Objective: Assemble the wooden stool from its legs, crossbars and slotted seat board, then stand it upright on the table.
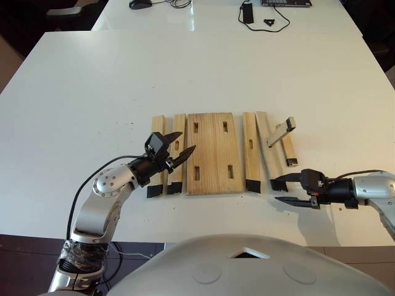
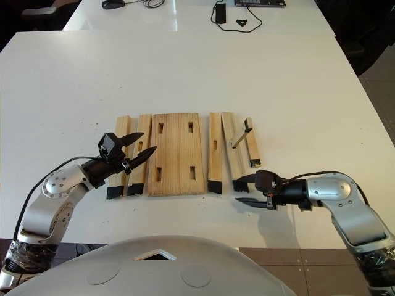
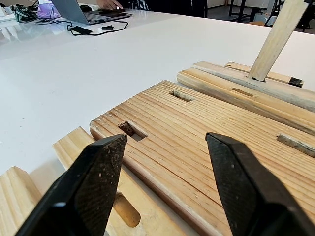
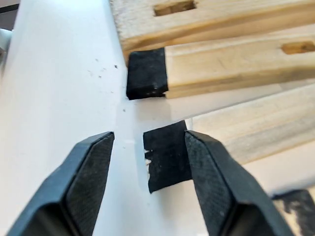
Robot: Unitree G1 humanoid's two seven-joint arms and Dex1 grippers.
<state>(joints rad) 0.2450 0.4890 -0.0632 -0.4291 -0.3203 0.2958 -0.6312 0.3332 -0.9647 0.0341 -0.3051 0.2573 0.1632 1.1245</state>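
Observation:
The slotted seat board (image 1: pixel 212 153) lies flat on the white table (image 1: pixel 92 80). Two legs (image 1: pixel 168 155) with black caps lie side by side to its left, and two more legs (image 1: pixel 258 151) to its right. A short crossbar (image 1: pixel 281 132) stands up from the outer right leg, beside another wooden piece (image 1: pixel 288 151) at the far right. My left gripper (image 1: pixel 187 141) hovers open over the left legs, at the board's left edge (image 3: pixel 197 142). My right gripper (image 1: pixel 276 190) is open low over the table, its fingers on either side of the black cap (image 4: pixel 165 162) of the rightmost leg.
A second white table behind carries a mouse (image 1: pixel 140 4), a black adapter (image 1: pixel 247 11) with cable and a laptop (image 3: pixel 86 12). There is wide bare tabletop beyond and to the left of the parts. The near table edge runs nearer to me than both grippers, with clear table in between.

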